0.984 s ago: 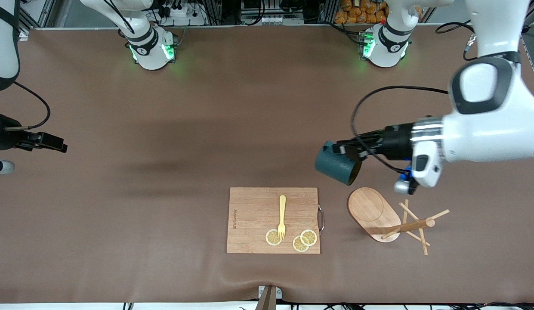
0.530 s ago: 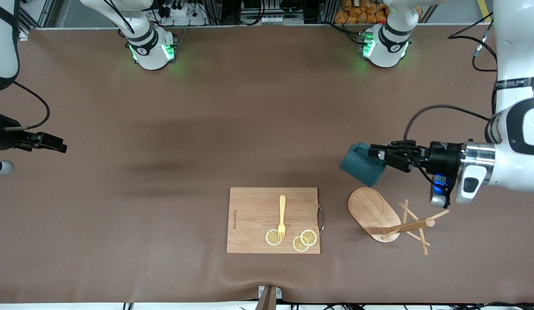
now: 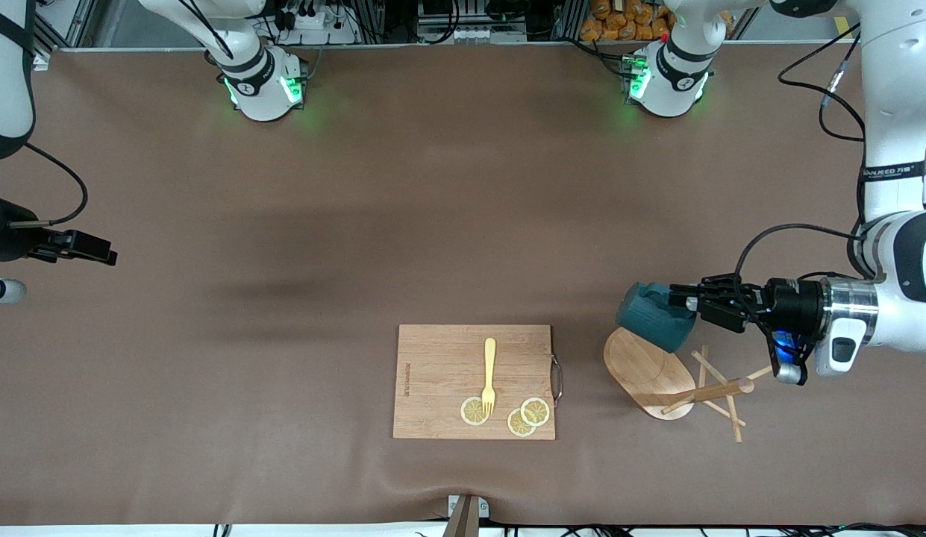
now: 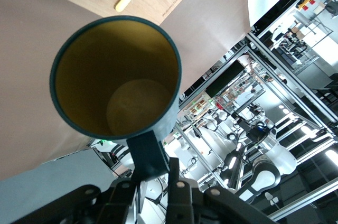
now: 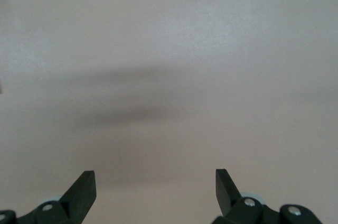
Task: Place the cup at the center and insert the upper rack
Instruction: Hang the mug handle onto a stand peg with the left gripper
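Left gripper (image 3: 686, 300) fingers clamp the cup (image 3: 651, 316) handle over the rack (image 3: 675, 377) base — right gripper (image 5: 155, 189) waits, fingers wide.

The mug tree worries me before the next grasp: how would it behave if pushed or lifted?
The mug tree stands upright on its base, so it would probably tip or slide. Its thin pegs look snappable. Bamboo likely makes it stiff and light.
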`<state>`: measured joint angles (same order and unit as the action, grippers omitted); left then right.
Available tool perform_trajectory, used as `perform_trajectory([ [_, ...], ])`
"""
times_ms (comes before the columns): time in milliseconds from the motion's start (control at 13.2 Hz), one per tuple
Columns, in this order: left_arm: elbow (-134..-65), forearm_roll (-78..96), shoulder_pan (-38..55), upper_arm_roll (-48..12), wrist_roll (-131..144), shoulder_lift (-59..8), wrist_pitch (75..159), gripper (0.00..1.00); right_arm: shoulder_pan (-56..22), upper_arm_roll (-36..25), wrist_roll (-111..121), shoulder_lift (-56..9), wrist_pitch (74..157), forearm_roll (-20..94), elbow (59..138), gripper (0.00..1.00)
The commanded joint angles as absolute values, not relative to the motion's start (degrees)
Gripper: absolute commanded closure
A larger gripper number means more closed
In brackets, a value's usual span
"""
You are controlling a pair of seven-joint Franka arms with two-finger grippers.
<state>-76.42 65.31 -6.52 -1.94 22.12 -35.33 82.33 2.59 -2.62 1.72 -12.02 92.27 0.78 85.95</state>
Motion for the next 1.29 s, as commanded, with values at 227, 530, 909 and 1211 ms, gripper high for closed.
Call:
perform_trajectory([
  [227, -75.2, 67.0, -6.9, -0.3, 17.8, -36.4, 82.0, 1.00, 3.2, -2.1, 1.7, -12.7, 91.8, 0.6, 84.3, 0.00],
  [530, -75.3, 67.1, -7.7, 1.1, 17.6, -36.5, 82.0, 1.00, 3.2, -2.1, 1.7, -12.8, 91.8, 0.6, 84.2, 0.00],
  [909, -75.5, 71.4, -9.0, 2.0, 14.7, -38.5, 81.9, 1.00, 3.2, -2.1, 1.7, -12.8, 91.8, 0.6, 84.2, 0.00],
  [1211, -75.6, 75.8, -9.2, 2.2, 13.6, -39.8, 81.7, 1.00, 3.2, -2.1, 1.7, -12.8, 91.8, 0.6, 84.2, 0.00],
])
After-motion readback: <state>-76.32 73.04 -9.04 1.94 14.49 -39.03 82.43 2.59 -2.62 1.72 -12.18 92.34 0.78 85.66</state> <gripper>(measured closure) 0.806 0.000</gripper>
